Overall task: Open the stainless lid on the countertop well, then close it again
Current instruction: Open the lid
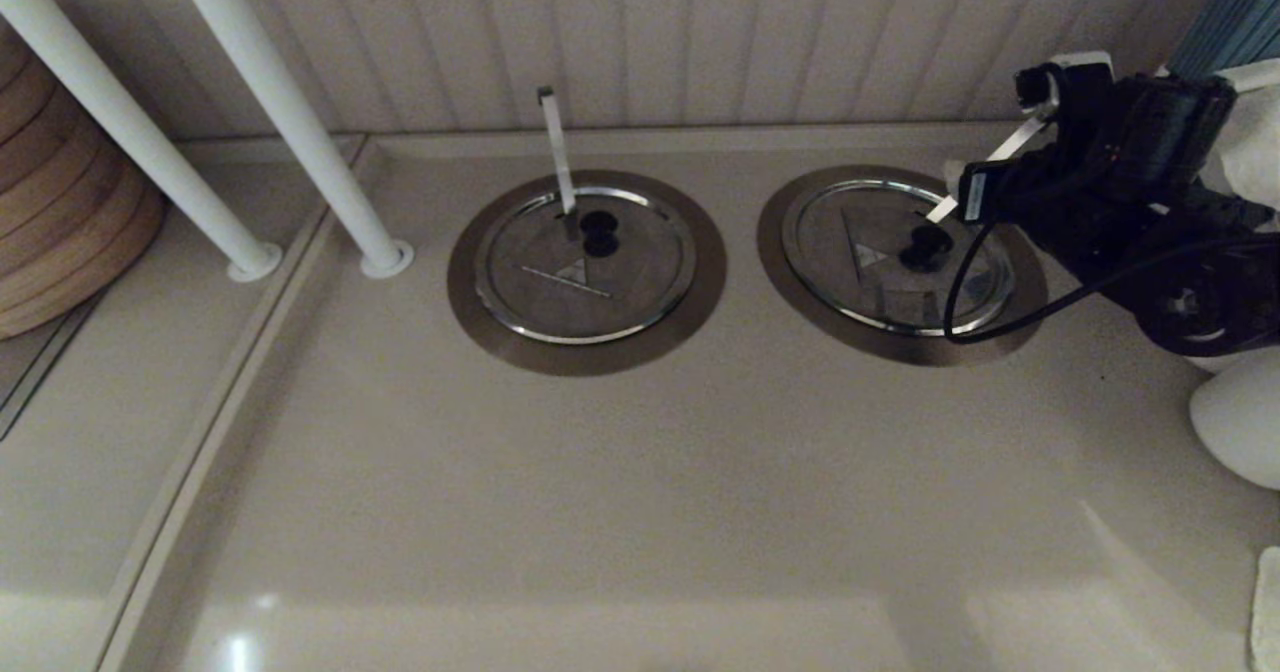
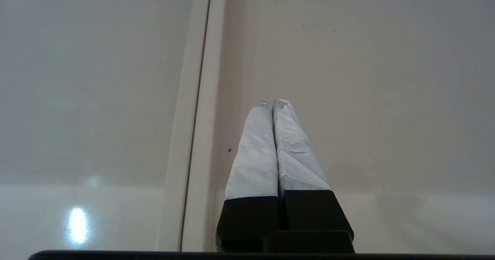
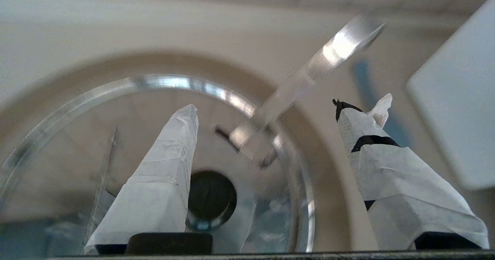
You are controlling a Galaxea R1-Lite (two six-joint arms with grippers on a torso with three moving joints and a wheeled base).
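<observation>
The stainless lid [image 1: 870, 262] lies flat on the countertop well, whose dull collar [image 1: 880, 349] rings it at the right of the counter. Its black knob [image 1: 925, 247] sits in the middle, and a diagonal metal strip [image 1: 1010, 142] rises from near the knob toward the back right. My right arm [image 1: 1100, 182] reaches in over the lid's right edge. In the right wrist view the right gripper [image 3: 278, 107] is open above the lid [image 3: 77, 155]. The knob [image 3: 212, 194] sits just inside one finger [image 3: 162, 175], untouched, and the strip [image 3: 328, 55] crosses between the fingers. My left gripper [image 2: 272, 103] is shut over bare counter.
A twin lid [image 1: 585, 262] with a near-vertical strip [image 1: 557, 147] sits left of the task lid. Two white poles [image 1: 290, 112] stand at the back left beside stacked wooden rounds [image 1: 60, 222]. A white rounded object [image 1: 1240, 422] sits at the right edge, with the panelled wall behind.
</observation>
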